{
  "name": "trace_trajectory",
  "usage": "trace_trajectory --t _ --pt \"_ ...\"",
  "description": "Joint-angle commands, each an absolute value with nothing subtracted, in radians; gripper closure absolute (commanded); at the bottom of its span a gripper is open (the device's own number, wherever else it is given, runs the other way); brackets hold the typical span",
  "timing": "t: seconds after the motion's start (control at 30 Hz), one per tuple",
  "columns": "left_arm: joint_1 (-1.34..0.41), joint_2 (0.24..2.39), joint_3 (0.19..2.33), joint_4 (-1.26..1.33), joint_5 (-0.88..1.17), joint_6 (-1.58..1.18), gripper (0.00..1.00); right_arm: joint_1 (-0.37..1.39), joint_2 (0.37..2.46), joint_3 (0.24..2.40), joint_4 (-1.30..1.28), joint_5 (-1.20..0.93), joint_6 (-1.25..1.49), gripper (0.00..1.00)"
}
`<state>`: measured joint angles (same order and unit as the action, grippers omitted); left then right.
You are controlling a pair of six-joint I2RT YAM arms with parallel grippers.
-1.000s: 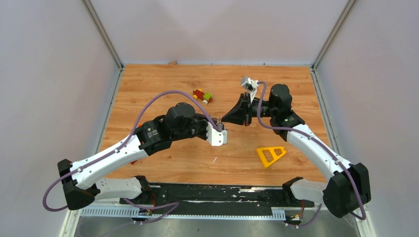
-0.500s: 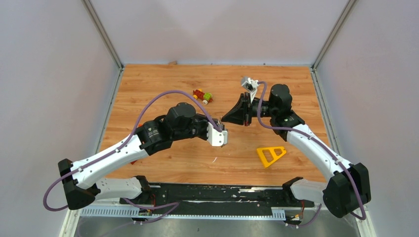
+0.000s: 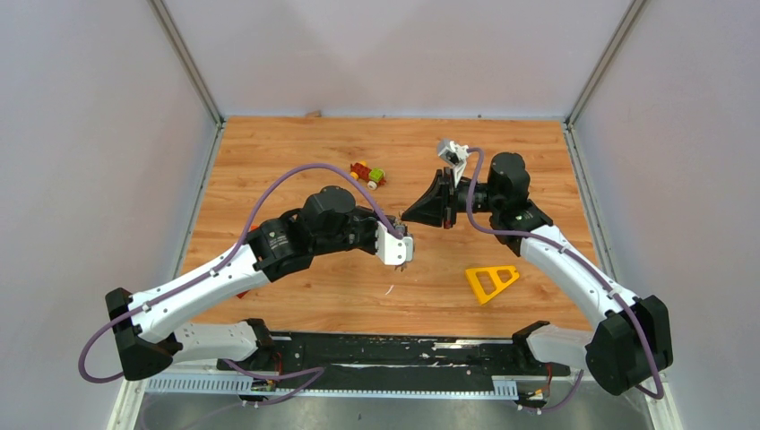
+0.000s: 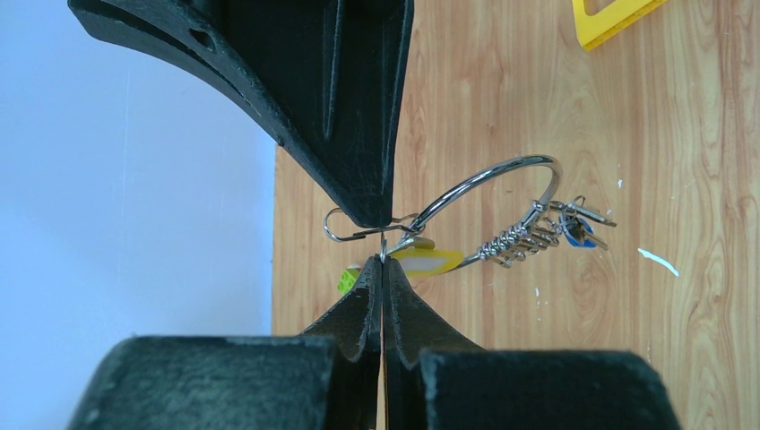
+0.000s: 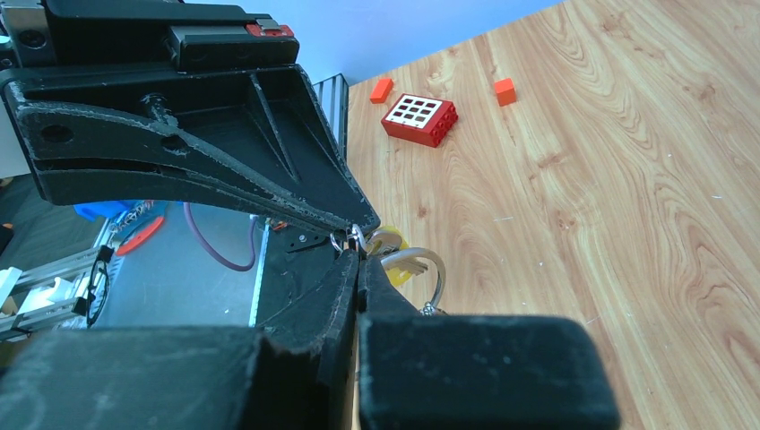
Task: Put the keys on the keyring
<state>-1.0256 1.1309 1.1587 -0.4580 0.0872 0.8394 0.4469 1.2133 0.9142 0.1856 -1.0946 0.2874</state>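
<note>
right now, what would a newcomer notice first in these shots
The left hand and right hand meet tip to tip mid-table, both shut at a silver keyring held above the wood. Keys and a blue tag hang from it; a yellow triangle lies nearby.

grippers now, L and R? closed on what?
Left gripper: shut, pinching thin metal at the keyring; key or wire, cannot tell.
Right gripper: shut on the keyring's wire end.

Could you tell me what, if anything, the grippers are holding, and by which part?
Both hold the keyring: the left gripper and right gripper pinch its wire by the hooked end.
</note>
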Motion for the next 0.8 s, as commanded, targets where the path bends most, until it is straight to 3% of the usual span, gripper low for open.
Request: trace_trajectory --t 0.0,0.77 --pt "-1.031 1.136 1.203 -0.417 0.092 0.825 1.00 0.459 1.215 0.917 0.241 -1.114 0.301 1.00" --pt "-1.031 1.128 1.212 -0.410 0.081 0.815 1.00 0.466 1.223 0.917 0.230 -1.103 0.286 1.00"
